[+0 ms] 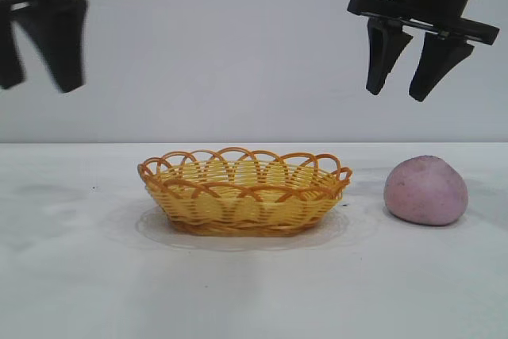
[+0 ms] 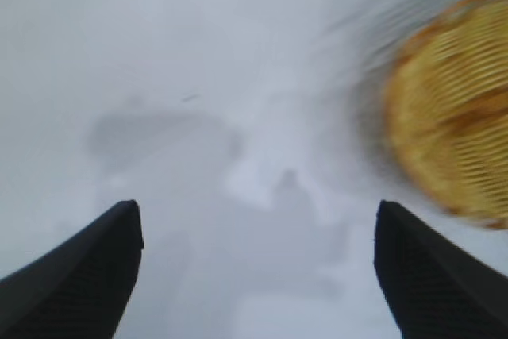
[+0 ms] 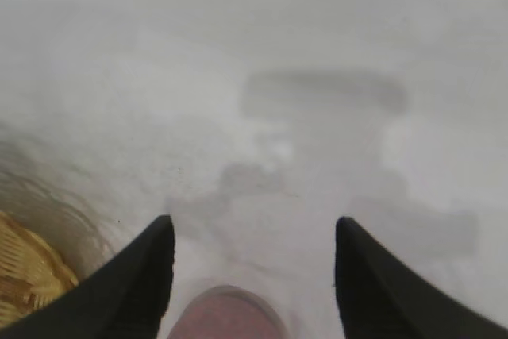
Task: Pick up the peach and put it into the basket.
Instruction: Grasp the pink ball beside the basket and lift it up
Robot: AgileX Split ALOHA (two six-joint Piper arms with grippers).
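White table point(image 1: 254, 291), grey wall behind. Peach point(image 1: 426, 190) is seen on the table, right of the basket point(image 1: 244, 190), apart from it. Right gripper point(image 1: 403, 69) is held high above the peach, jaws spread, empty. Left gripper point(image 1: 36, 45) is parked high at left, also spread. Approach step; descent onto the peach is likely needed next.

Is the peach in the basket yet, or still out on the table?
Out. The peach sits on the table beside the basket, apart from it; the open right hand hangs above the peach.
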